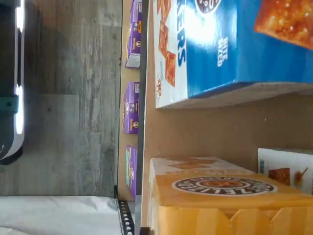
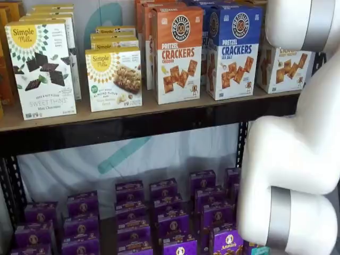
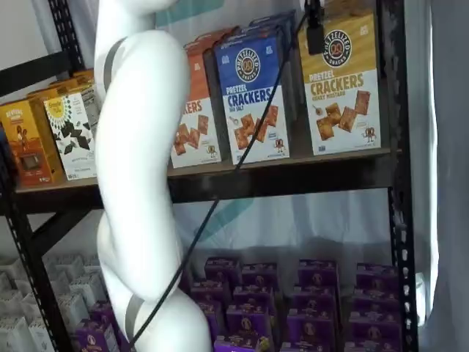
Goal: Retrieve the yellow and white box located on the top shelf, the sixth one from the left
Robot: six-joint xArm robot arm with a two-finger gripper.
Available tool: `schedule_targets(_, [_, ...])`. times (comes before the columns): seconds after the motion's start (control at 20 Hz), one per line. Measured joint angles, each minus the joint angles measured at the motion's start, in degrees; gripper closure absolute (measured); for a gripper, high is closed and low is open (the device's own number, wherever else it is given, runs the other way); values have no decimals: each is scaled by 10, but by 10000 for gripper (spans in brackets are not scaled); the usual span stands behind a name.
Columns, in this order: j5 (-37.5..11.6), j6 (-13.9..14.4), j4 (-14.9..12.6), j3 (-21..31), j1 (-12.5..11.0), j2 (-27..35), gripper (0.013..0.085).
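The yellow and white box [image 3: 341, 88] stands at the right end of the top shelf [image 3: 293, 176], next to the black upright. In a shelf view the arm hides most of it, and only its white lower part [image 2: 281, 69] shows. In the wrist view its yellow top with the round dark logo [image 1: 225, 193] is close to the camera. My gripper [image 3: 314, 33] shows only as a black finger with a cable, hanging from the view's top edge in front of the box's upper left corner. No gap between fingers shows.
A blue-and-white cracker carton [image 3: 253, 92] stands just left of the yellow box, with an orange one [image 2: 178, 53] beyond it and Simple Mills cartons [image 2: 112, 77] further left. Purple boxes [image 2: 159, 212] fill the lower shelf. My white arm [image 2: 292, 159] stands in front of the shelves.
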Motion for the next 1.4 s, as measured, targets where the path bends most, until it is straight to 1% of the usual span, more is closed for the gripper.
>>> schedule_targets(0.6, [-4,0,1,4,0,-2,290])
schedule_targets(0.65, [-6,0,2,5,-1,-3,330])
schedule_targets(0.8, [-7,-1,1,6,-1,-4,330])
schedule_targets(1.05, [6,-2,4,-8,-4,2,330])
schedule_targets(1.4, [35,-6,19,-32,-18,6,330])
